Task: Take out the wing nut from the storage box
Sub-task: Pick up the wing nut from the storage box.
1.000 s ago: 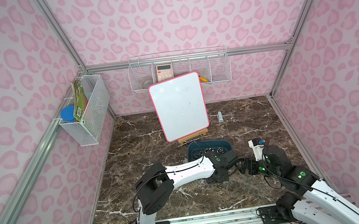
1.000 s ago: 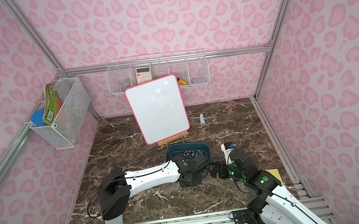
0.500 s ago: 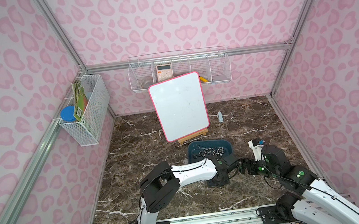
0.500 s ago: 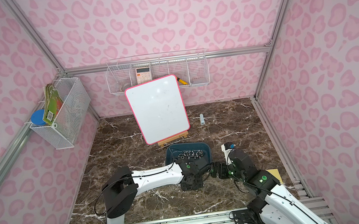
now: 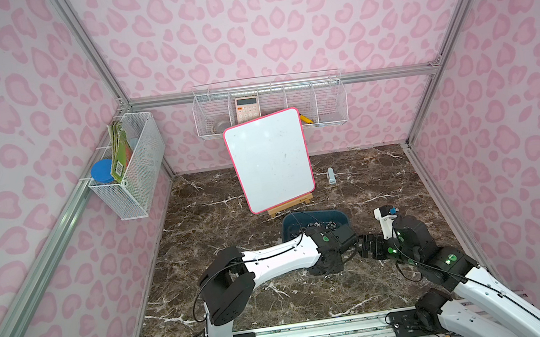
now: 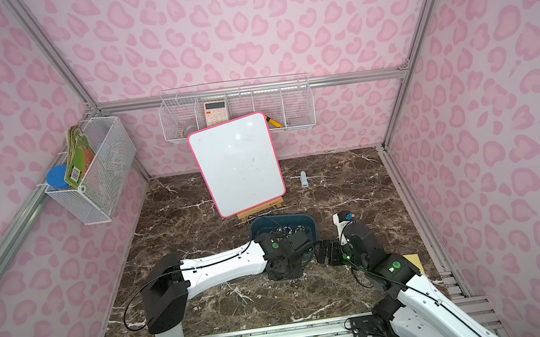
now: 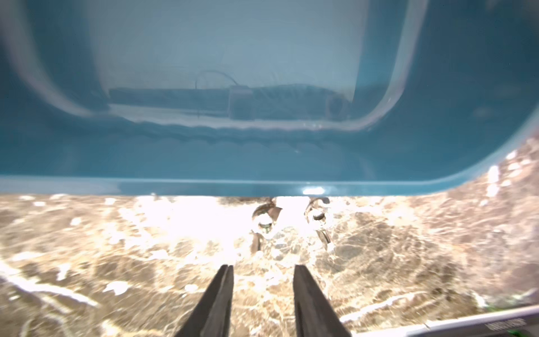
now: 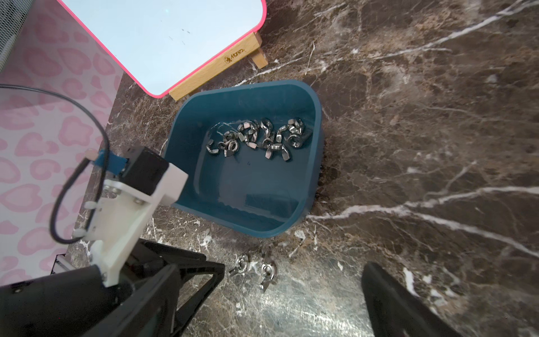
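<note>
The left gripper (image 7: pixel 262 267) points down at the veined brown marble tabletop (image 8: pixel 408 146), its black tapered fingers parted and empty. Just beyond them lie a shiny steel wing nut (image 7: pixel 264 224) and a second wing nut (image 7: pixel 318 217), outside the glossy teal storage box (image 8: pixel 248 84) and beside its rounded rim. More nuts (image 8: pixel 256 137) lie heaped inside. The left arm stretches low, forearm level. The right gripper (image 5: pixel 365 246) gapes wide nearby. A second ago the left gripper was just off the box's near edge; now it still is.

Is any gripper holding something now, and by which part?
Nothing is held. The left gripper and right gripper are open and empty; two wing nuts lie on the table.
</note>
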Tool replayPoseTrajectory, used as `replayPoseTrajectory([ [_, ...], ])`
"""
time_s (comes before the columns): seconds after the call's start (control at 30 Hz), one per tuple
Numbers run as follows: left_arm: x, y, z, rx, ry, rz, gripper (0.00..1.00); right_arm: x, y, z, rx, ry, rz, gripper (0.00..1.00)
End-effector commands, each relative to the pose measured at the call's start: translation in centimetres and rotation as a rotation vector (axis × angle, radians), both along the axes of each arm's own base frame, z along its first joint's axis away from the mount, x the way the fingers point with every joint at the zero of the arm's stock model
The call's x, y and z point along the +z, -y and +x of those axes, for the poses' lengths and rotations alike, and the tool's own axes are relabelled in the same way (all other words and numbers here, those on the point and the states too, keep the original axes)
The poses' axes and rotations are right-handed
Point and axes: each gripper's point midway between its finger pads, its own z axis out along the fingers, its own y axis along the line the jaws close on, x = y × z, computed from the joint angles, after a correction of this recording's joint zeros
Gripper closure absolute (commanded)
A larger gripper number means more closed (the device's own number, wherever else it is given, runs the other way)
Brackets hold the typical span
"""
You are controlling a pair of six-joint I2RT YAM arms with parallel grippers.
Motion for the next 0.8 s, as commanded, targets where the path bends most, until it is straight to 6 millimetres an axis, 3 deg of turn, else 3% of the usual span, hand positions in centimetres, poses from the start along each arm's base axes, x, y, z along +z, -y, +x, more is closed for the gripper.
replayPoseTrajectory([
  [0.0,1.6,-2.1,1.5,0.012,0.039,0.035,0.57,0.8,-0.2,0.6,-0.009,0.027,0.01,0.01],
  [0.07,2.9,-3.0,2.8,0.029,0.067,0.021,0.55,1.1,-0.5,0.8,-0.005,0.032,0.019,0.01],
  [0.13,4.2,-4.0,4.1,0.056,0.103,0.02,0.43,1.3,-0.9,1.0,0.012,0.038,0.021,0.01],
  [0.43,7.0,-6.2,9.2,0.094,0.175,-0.058,0.4,2.0,-3.5,1.8,0.059,0.057,-0.029,0.01],
  [0.53,6.8,-6.7,10.5,0.084,0.209,-0.09,0.33,2.0,-3.9,2.2,0.059,0.061,-0.035,0.01],
  [0.7,5.9,-7.4,12.0,0.054,0.179,-0.09,0.33,2.4,-4.4,3.4,0.064,0.087,-0.065,0.01],
  [0.77,4.5,-7.9,12.1,0.052,0.111,-0.074,0.34,2.4,-4.7,3.9,0.068,0.089,-0.081,0.01],
])
